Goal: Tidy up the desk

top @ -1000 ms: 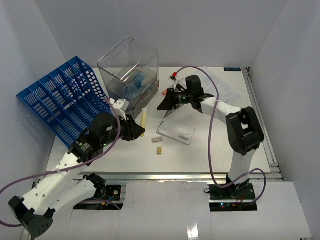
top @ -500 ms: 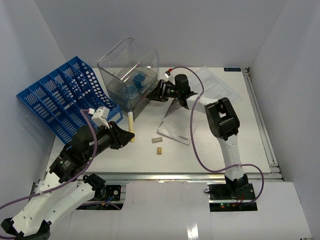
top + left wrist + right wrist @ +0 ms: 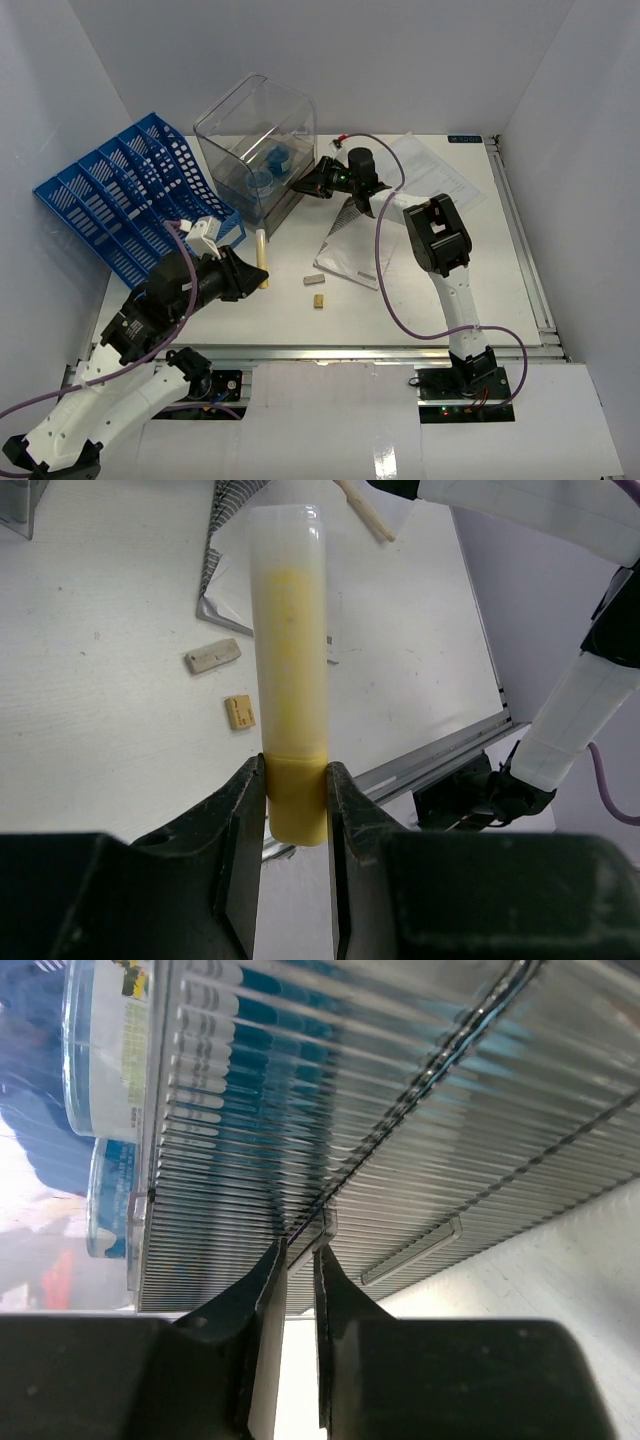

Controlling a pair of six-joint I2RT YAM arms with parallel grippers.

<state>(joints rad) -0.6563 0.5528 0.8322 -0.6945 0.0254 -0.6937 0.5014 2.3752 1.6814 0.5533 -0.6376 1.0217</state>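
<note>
Left gripper (image 3: 296,790) is clamped on the base of a yellow tube (image 3: 289,640). The tube's long axis runs straight out from the jaws. The desk (image 3: 440,290) lies under both arms. The clear bin (image 3: 255,135) sits just beyond the tube's tip, toward the far edge. Right gripper (image 3: 298,1260) is nearer the bin, at its ribbed wall, jaws nearly together. Whether they pinch anything, I cannot tell. The label on the blue rolls (image 3: 105,1080) inside is unreadable.

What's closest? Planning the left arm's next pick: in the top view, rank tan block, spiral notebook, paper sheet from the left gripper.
1. Tan block, just right of the left gripper.
2. Spiral notebook, centre.
3. Paper sheet, far right.
</note>
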